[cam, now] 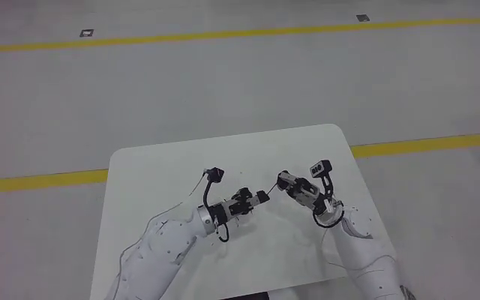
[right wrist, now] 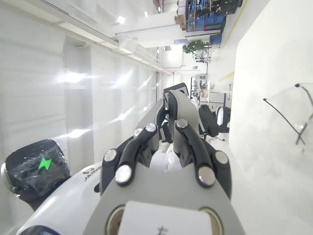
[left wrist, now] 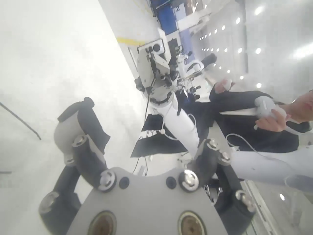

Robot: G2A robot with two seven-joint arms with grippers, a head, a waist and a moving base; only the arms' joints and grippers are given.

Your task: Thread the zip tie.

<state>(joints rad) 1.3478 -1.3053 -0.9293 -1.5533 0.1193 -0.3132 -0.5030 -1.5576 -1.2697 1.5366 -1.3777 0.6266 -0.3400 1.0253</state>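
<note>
The zip tie [right wrist: 281, 113] is a thin black strap lying on the white table [cam: 225, 150]; its tip crosses another thin strand. One end of it also shows in the left wrist view, zip tie [left wrist: 20, 122]. In the top view a short dark line, the zip tie [cam: 272, 187], lies between the two grippers. My left gripper [left wrist: 146, 125] is open wide with nothing between its fingers [left wrist: 80, 123]. It points at my right gripper [left wrist: 149, 72], a short way off. My right gripper [right wrist: 174, 96] is shut, and I see nothing in it. Both hover over the table's middle, left gripper [cam: 261, 197] facing right gripper [cam: 283, 179].
The table has rounded corners and its far edge [cam: 225, 139] lies beyond the grippers. Bare tabletop surrounds both arms. Grey floor with yellow lines [cam: 225, 34] lies past the table.
</note>
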